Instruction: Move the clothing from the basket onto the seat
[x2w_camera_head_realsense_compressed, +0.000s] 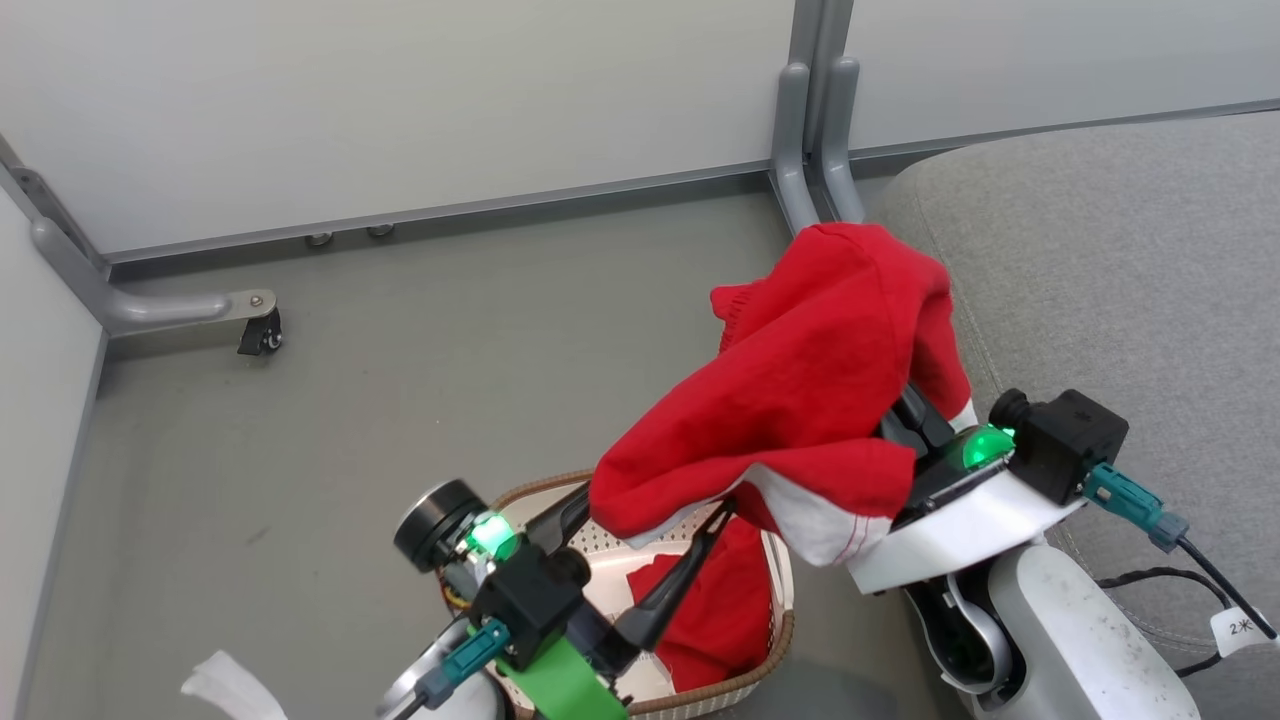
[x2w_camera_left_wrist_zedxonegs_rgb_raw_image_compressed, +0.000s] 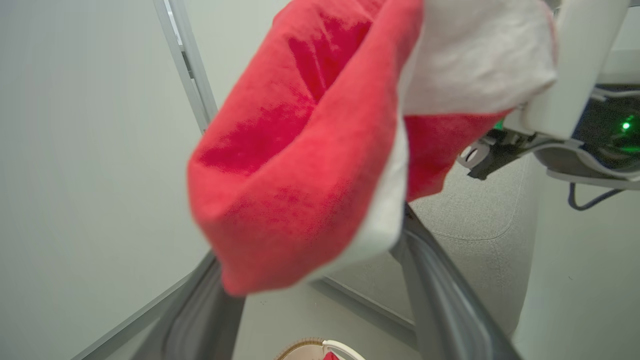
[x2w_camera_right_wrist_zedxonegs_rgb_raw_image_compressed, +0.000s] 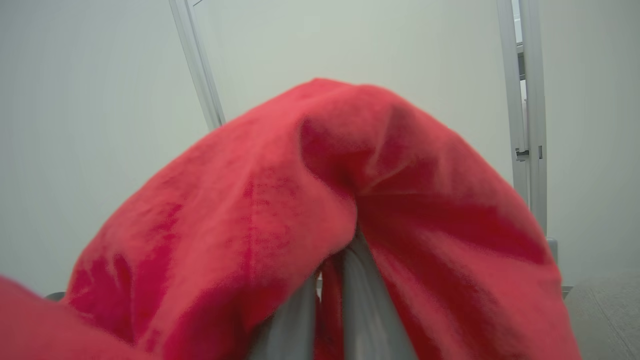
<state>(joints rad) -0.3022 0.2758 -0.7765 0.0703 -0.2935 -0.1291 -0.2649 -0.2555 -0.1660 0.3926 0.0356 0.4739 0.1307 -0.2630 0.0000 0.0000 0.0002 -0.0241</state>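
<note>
Raised red garment (x2w_camera_head_realsense_compressed: 810, 400) above the basket (x2w_camera_head_realsense_compressed: 745, 688)
Right gripper (x2w_camera_right_wrist_zedxonegs_rgb_raw_image_compressed: 332, 280) jaws pinch it; left gripper (x2w_camera_head_realsense_compressed: 650, 520) jaws stand spread at its seven o'clock; a second garment (x2w_camera_head_realsense_compressed: 715, 610) lies in the basket.

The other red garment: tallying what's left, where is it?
The second garment lies inside the basket at the head view's bottom centre, below the raised garment.

Pale partition panels (x2w_camera_head_realsense_compressed: 400, 100) on grey metal legs (x2w_camera_head_realsense_compressed: 150, 308) — small black caster (x2w_camera_head_realsense_compressed: 262, 338), dull grey floor (x2w_camera_head_realsense_compressed: 450, 350)
</note>
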